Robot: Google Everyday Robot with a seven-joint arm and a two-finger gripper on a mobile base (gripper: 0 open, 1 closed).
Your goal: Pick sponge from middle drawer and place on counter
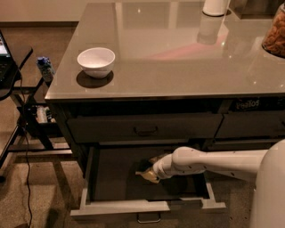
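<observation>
Reaches in from the right with a white arm (213,161), low inside the pulled-out middle drawer (111,182). Holds the end effector (150,170) near the middle of the dark drawer floor, the dark sponge at its yellowish fingers. Cannot tell whether closed on the sponge or merely against it. Above, on the glossy grey counter surface (178,58): a white bowl (96,61) near the front left corner, a white cylinder (215,6) at the back, a jar of brown snacks (275,33) at the right edge. Between surface and open drawer, a shut dark-fronted drawer (187,127) with a dark handle (146,130). On the grey front panel of the open one, a small metal loop handle (148,218).
</observation>
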